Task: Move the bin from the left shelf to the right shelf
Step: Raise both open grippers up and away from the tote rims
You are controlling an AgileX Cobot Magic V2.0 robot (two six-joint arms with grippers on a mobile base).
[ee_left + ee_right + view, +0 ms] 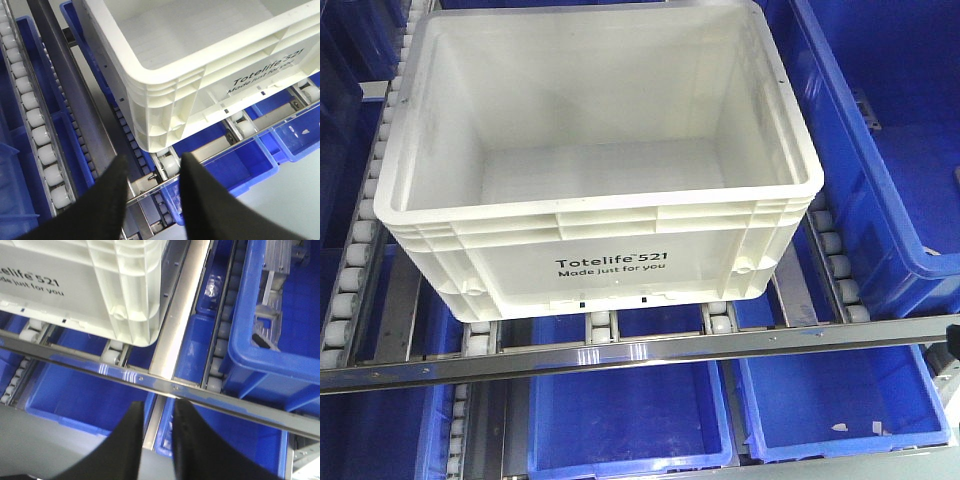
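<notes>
The large white rectangular plastic bin sits on the roller shelf, its base resting on rows of small white plastic rollers set in metal tracks. Its walls are smooth and slightly glossy, the inside shows nothing in it, and a thick ribbed rim with boxed gussets runs around the top. The near wall carries black print reading "Totelife 521 Made just for you". A polished metal front rail crosses just below the bin's near edge and catches bright reflections.

Around and beneath the shelf are blue plastic bins, also smooth and shiny; a taller one stands just beside the white bin on the right in the front view, its rim near the white rim.

In the left wrist view, the left tool hangs below the bin's near left corner, its two black matte fingers held moderately apart with nothing between them; a roller and the rail show through the gap. In the right wrist view, the right tool hovers below the bin's near right corner, over a metal divider strip, its black fingers set narrowly apart and gripping nothing. Neither tool touches the bin.
</notes>
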